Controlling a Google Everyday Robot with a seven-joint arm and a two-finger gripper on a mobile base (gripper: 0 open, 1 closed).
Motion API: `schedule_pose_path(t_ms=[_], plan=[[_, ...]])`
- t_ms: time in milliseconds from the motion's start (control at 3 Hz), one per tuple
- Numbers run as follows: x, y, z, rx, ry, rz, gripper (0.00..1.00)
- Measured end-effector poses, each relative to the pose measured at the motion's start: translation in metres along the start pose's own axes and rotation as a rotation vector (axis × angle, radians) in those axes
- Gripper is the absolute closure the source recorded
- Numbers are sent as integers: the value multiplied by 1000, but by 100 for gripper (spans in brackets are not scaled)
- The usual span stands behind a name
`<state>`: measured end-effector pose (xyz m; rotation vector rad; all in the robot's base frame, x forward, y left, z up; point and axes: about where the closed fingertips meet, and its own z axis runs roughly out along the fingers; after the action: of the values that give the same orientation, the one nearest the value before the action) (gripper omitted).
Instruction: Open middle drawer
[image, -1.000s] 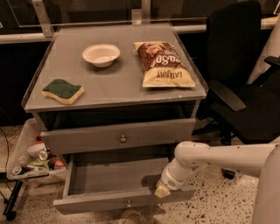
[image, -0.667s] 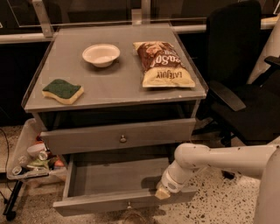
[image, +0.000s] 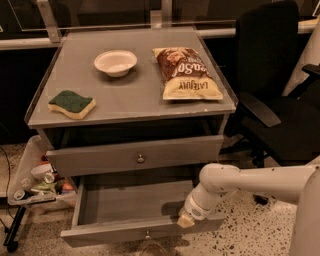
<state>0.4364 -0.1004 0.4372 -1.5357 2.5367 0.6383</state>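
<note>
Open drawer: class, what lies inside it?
The open drawer shows only bare grey floor. The gripper at its front right rim hides that corner; the back lies in shadow under the closed drawer.

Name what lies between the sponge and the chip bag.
Only bare cabinet top shows between sponge and chip bag in the camera view; the white bowl sits further back. The gripper is at the open middle drawer's front.

I am reading "LATE JULY" on the yellow band of the chip bag (image: 187, 72) while my gripper (image: 186, 220) is hanging low before the cabinet (image: 130, 102)
</note>
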Motion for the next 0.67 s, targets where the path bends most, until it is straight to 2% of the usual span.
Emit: schedule_pose_path(t_ms=[667], plan=[[0,3,0,-8,4,5,100]])
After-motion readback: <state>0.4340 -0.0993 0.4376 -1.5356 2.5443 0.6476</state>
